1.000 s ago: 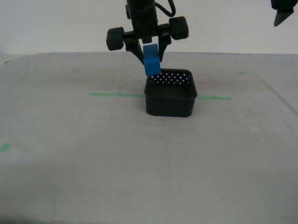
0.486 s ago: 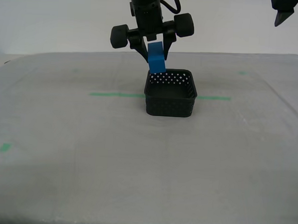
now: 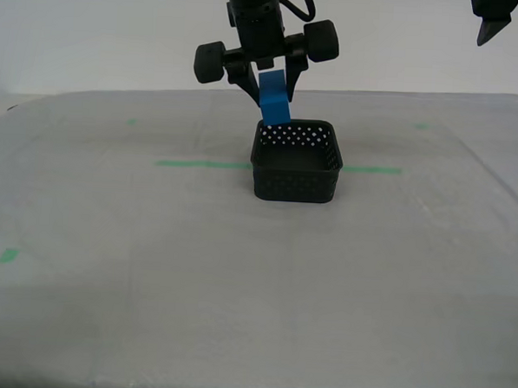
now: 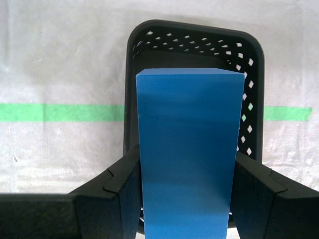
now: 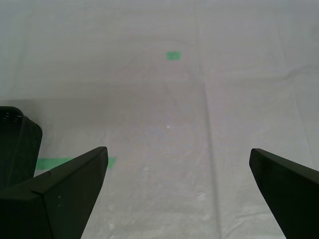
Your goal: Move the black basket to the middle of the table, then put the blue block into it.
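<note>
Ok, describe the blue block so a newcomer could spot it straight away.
Start at the wide cloth-covered table and find the green tape line running across it to the black basket. Just above the basket's rim, my second gripper holds the blue block in the air. It is the only bright blue, solid-faced thing here; the basket is black and perforated.

The basket [image 3: 296,172] stands alone mid-worktop [image 3: 151,267], its mouth open upward; only the block [image 3: 274,97] held in my second claw [image 3: 266,94] hangs over its far rim. Bare cloth lies on every side. My first claw [image 3: 492,28] hangs high, jaws wide, well apart.
</note>
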Controlling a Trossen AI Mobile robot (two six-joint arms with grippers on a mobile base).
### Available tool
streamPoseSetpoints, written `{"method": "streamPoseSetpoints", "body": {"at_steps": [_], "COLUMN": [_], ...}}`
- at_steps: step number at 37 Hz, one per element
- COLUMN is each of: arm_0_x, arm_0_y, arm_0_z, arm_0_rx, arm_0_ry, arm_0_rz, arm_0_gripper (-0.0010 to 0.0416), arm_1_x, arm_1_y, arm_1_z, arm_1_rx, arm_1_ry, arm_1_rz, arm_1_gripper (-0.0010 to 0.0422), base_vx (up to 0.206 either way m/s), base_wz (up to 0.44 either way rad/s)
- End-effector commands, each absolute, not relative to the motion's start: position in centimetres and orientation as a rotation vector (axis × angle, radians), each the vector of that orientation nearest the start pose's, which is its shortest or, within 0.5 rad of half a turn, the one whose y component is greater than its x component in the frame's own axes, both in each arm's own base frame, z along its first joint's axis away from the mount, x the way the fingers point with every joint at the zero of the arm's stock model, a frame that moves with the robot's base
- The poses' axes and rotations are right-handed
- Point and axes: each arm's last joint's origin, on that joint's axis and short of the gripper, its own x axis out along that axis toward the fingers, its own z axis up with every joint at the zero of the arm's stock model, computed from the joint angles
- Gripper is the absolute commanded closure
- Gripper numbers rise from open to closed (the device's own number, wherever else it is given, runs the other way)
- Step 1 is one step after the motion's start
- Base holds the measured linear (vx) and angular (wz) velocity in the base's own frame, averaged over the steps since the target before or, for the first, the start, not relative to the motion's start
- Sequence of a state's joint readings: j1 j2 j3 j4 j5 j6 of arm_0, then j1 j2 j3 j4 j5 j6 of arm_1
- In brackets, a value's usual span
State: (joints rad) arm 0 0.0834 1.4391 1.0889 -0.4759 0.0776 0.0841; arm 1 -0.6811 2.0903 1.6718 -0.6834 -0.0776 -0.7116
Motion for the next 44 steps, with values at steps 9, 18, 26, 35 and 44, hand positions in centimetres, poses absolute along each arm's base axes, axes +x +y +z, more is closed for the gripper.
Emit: {"method": "streamPoseSetpoints", "body": {"at_steps": [9,18,26,35,44], "arm_0_x": [30.1,30.1,30.1,30.1,30.1], "arm_0_y": [2.3,2.3,2.3,2.3,2.3], "arm_0_z": [26.7,26.7,26.7,26.7,26.7], "arm_0_rx": [0.012,0.013,0.013,0.013,0.013], "arm_0_ry": [0.821,0.817,0.816,0.817,0.817], "arm_0_rz": [-0.031,-0.031,-0.031,-0.031,-0.031], "arm_0_gripper": [0.0007,0.0007,0.0007,0.0007,0.0007], "arm_1_x": [35.0,35.1,34.9,34.9,34.9], "arm_1_y": [-28.4,-29.2,-29.1,-29.1,-29.1], "arm_1_z": [19.3,17.8,17.7,17.7,17.9], "arm_1_rx": [-0.199,-0.204,-0.2,-0.19,-0.183], "arm_1_ry": [1.146,1.2,1.219,1.219,1.217], "arm_1_rz": [-0.208,-0.25,-0.236,-0.243,-0.248], "arm_1_gripper": [0.0412,0.0412,0.0412,0.0409,0.0351], "base_vx": [0.0,0.0,0.0,0.0,0.0], "base_wz": [0.0,0.0,0.0,0.0,0.0]}}
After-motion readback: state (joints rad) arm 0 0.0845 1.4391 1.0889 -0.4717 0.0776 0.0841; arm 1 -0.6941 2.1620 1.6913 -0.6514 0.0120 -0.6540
